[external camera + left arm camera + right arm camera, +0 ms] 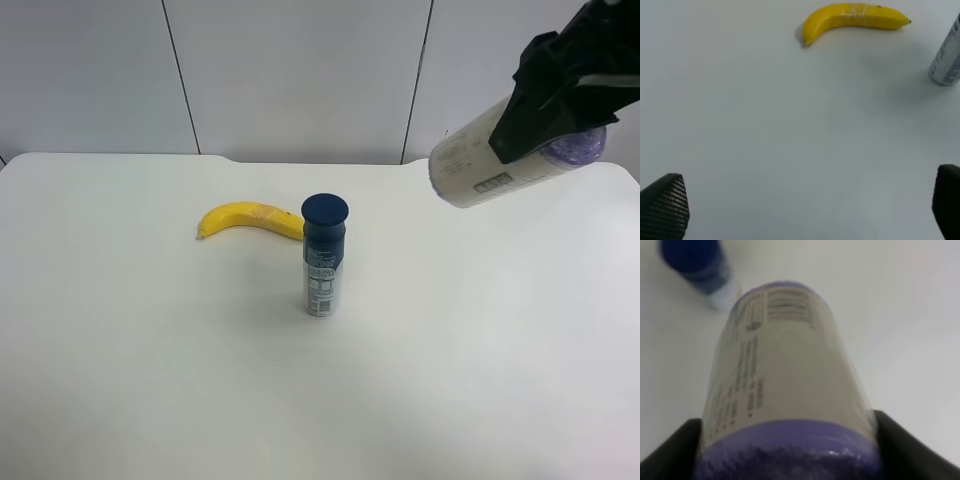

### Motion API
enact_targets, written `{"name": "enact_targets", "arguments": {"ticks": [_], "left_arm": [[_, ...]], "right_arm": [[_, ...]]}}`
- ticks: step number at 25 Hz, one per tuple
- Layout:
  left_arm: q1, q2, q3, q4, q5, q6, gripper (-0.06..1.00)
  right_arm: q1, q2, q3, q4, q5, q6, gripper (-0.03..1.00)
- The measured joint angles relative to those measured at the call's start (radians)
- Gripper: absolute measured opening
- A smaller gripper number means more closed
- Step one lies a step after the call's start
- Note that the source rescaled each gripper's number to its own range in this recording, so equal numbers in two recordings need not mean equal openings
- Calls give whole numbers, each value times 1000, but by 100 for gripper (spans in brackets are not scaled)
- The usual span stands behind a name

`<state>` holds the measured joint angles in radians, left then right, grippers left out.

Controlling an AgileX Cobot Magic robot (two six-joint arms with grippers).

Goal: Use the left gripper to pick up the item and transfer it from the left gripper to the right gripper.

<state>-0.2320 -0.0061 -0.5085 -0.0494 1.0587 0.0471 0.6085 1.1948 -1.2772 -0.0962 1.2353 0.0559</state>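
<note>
The item, a cream-white canister (478,167) with a purple end, hangs tilted in the air at the exterior high view's upper right. My right gripper (548,125) is shut on it near the purple end. In the right wrist view the canister (785,370) fills the frame, with a black finger (670,452) on each side of its purple band. My left gripper (805,205) is open and empty above the white table, with only its two fingertips (665,205) showing. The left gripper is out of the exterior high view.
A tall blue-capped bottle (323,255) stands upright mid-table and also shows in the left wrist view (946,60) and the right wrist view (695,265). A yellow banana (250,218) lies just beside it, seen too in the left wrist view (852,17). The table (150,380) is white.
</note>
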Motion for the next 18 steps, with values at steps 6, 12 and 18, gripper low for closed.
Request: {"name": "enact_targets", "arguments": {"ticks": [6, 12, 18], "left_arm": [[0, 0, 0, 0, 0, 0, 99], [0, 0, 0, 0, 0, -1, 99], [0, 0, 0, 0, 0, -1, 99]], "right_arm": [[-212, 95, 0, 57, -7, -131, 0], [-305, 231, 0, 188, -100, -225, 0], [-308, 395, 0, 211, -160, -237, 0]]}}
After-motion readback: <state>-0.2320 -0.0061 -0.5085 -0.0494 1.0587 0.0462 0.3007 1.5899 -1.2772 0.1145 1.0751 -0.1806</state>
